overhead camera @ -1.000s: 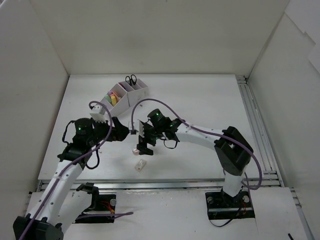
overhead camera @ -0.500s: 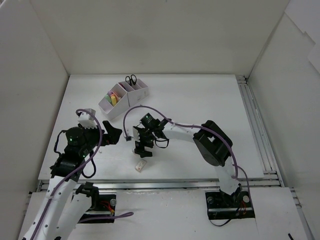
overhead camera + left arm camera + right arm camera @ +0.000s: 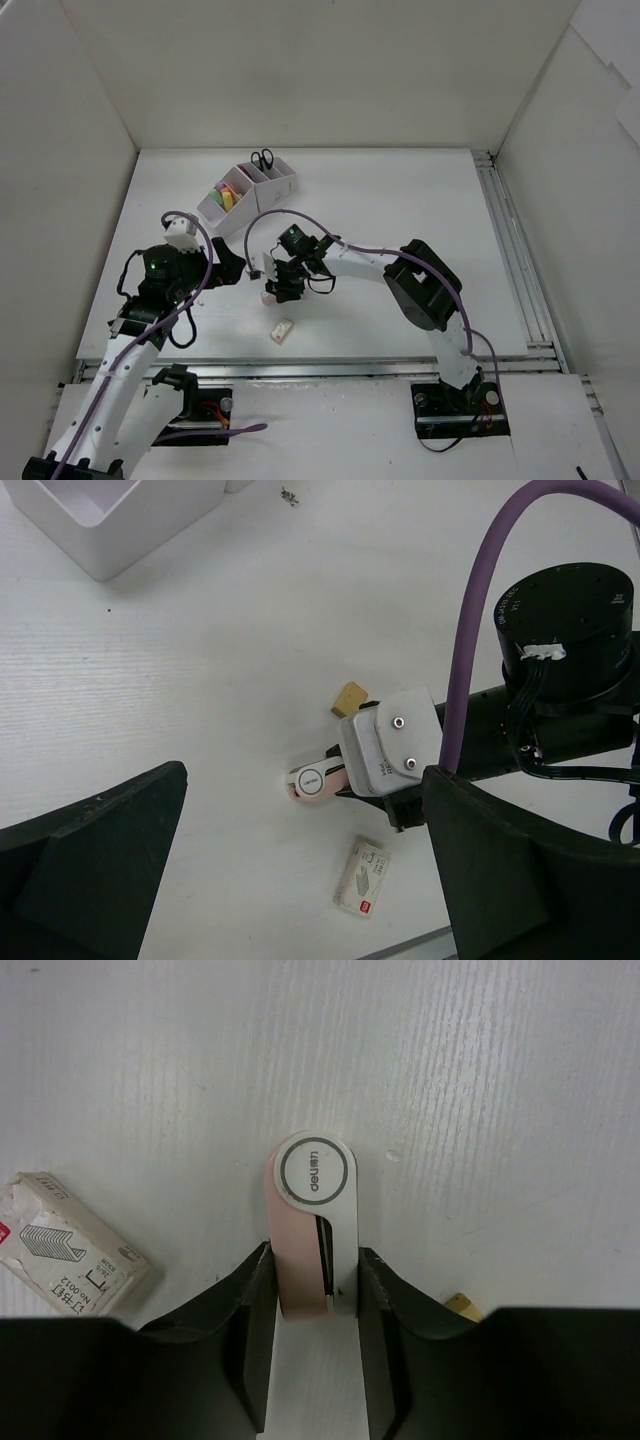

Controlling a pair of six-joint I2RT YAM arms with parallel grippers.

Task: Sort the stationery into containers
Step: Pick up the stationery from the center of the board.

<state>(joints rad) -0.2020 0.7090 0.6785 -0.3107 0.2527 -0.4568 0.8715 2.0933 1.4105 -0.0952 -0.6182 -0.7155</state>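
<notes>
Two tools hang over the table point(image 3: 420, 230) seen from above, the left tool point(image 3: 232, 268) spread wide and empty; its wrist camera finds the little pink gadget point(image 3: 312, 780) lying beside a staple box point(image 3: 361, 878); the right tool point(image 3: 313, 1258) pinches the gadget's flat sides, which look to me like light, stiff, slick plastic, best gripped mid-body.

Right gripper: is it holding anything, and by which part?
Yes. The right gripper pinches the pink-white piece by its long sides at the straight end; the round end sticks out past the fingertips.

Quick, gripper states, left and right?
Left gripper: open, holding nothing.
Right gripper: shut on the pink-and-white stationery piece.
</notes>
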